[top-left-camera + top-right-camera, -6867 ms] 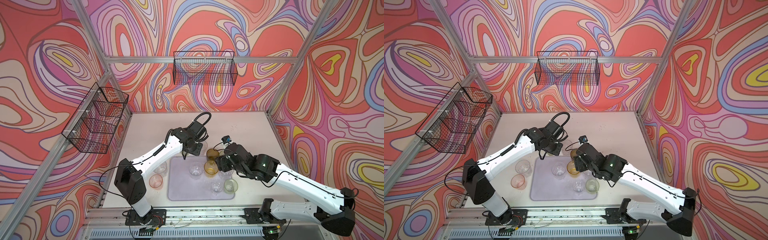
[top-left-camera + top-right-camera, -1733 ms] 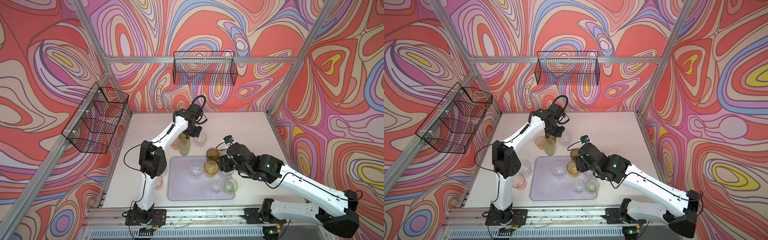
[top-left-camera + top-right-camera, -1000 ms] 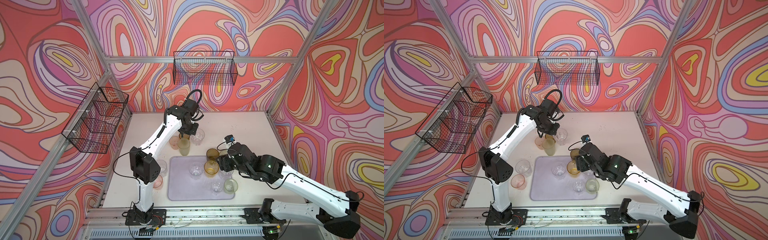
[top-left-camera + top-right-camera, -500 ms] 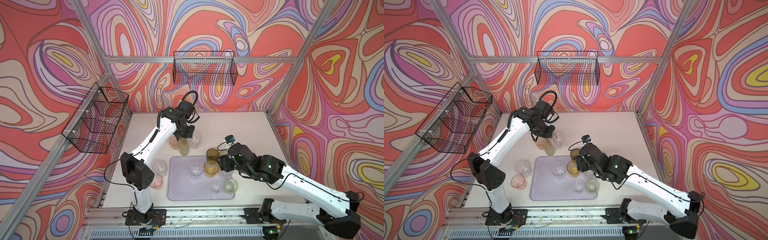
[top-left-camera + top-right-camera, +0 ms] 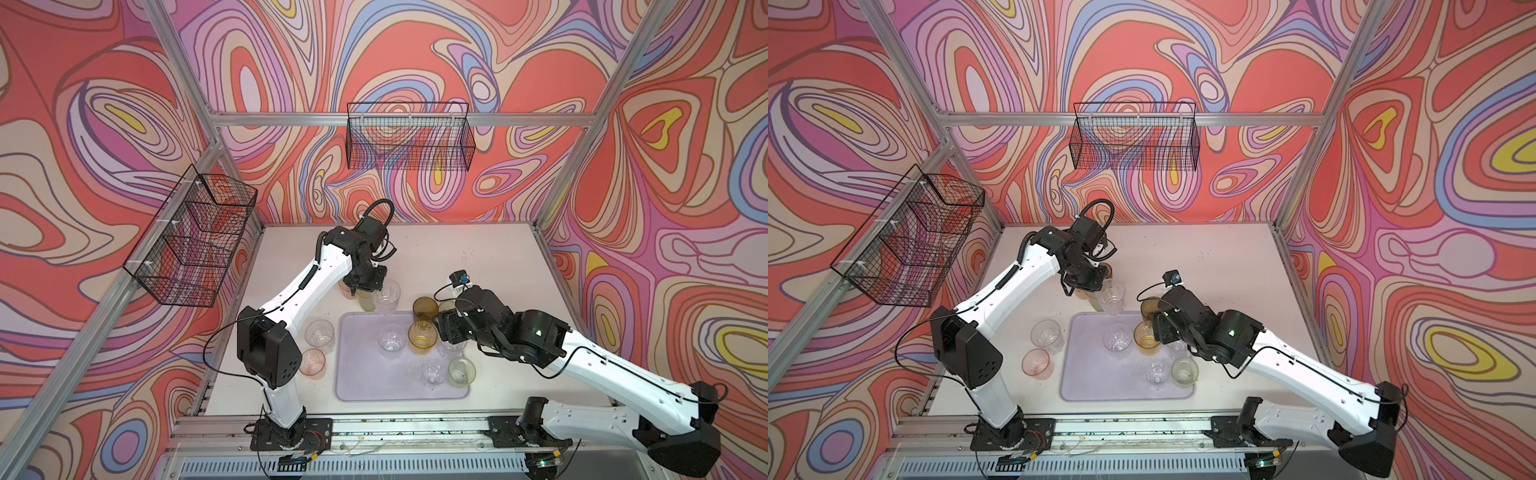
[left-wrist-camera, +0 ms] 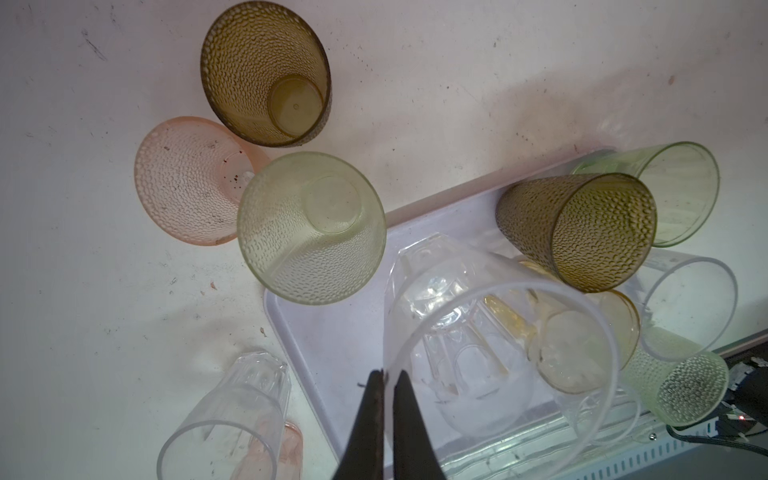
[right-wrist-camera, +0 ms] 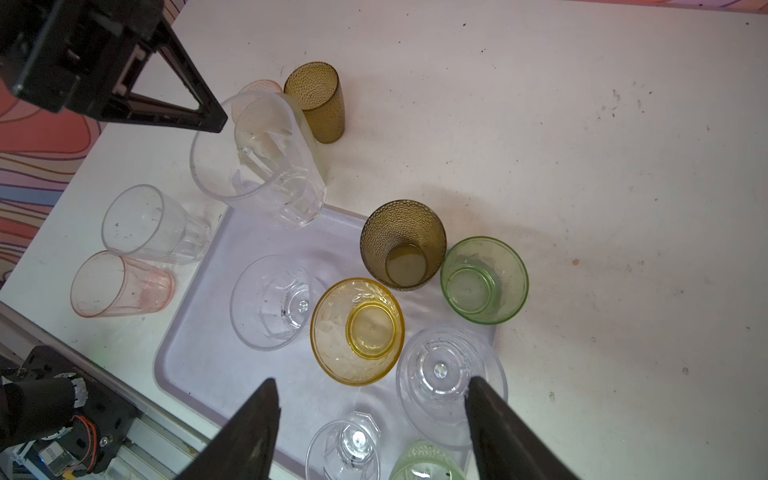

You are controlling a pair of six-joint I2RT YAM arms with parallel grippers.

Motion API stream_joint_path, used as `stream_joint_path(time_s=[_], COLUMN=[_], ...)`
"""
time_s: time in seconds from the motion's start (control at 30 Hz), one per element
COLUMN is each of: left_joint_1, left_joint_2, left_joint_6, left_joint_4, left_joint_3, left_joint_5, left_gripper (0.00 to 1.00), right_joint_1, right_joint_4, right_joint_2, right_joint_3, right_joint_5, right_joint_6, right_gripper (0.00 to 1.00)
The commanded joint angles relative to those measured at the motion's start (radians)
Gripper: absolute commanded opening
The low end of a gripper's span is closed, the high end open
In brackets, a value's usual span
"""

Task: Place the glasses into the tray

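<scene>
My left gripper [image 6: 387,376] is shut on the rim of a tall clear glass [image 5: 386,296], which hangs upright over the far edge of the lilac tray [image 5: 365,374]. The same glass [image 7: 257,162] shows in the right wrist view beneath the left gripper [image 7: 210,120]. My right gripper [image 7: 372,386] is open above the tray's right half, over a clear glass [image 7: 449,374] and beside an amber glass [image 7: 357,328]. Another clear glass [image 5: 392,340], a small clear one [image 5: 432,374] and a pale green one [image 5: 461,372] also stand in the tray.
An olive-brown glass [image 5: 424,308] and a green glass [image 7: 484,280] stand at the tray's far right corner. A clear glass [image 5: 320,332] and a pink glass [image 5: 312,362] stand left of the tray. Pink [image 6: 187,183], pale green [image 6: 311,228] and olive [image 6: 266,75] glasses cluster behind it. Wire baskets [image 5: 409,141] hang on the walls.
My left gripper has closed on the tall clear glass behind the tray and moved it a little. The right arm has hardly moved.
</scene>
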Motion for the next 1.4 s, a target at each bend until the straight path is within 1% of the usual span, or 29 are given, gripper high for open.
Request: stream_joint_path(time_s=[0.0, 0.23, 0.47, 0.67, 1.03, 1.37], left_joint_1=[-0.016, -0.035, -0.05, -0.078, -0.084, -0.085], left_joint_2=[-0.04, -0.038, -0.032, -0.012, -0.007, 0.017], left_joint_6=[-0.029, -0.063, -0.081, -0.092, -0.12, -0.124], left_joint_4=[0.023, 0.058, 0.112, 0.129, 0.184, 0.209], left_joint_3=[-0.013, -0.065, -0.1, -0.113, -0.186, -0.206], left_joint_5=[0.021, 0.005, 0.011, -0.028, -0.043, -0.042], left_gripper=[0.0, 0.0, 0.0, 0.0, 0.0, 0.0], right_joint_1=[-0.005, -0.004, -0.005, -0.004, -0.004, -0.003], right_joint_4=[0.0, -0.001, -0.005, -0.003, 0.001, 0.006], right_joint_2=[0.011, 0.016, 0.011, 0.011, -0.007, -0.007], right_joint_3=[0.006, 0.009, 0.007, 0.006, -0.009, -0.013], right_joint_5=[0.007, -0.001, 0.0, -0.004, -0.002, -0.005], right_joint_6=[0.001, -0.001, 0.001, 0.002, 0.005, 0.006], right_gripper=[0.74, 0.73, 0.73, 0.73, 0.73, 0.73])
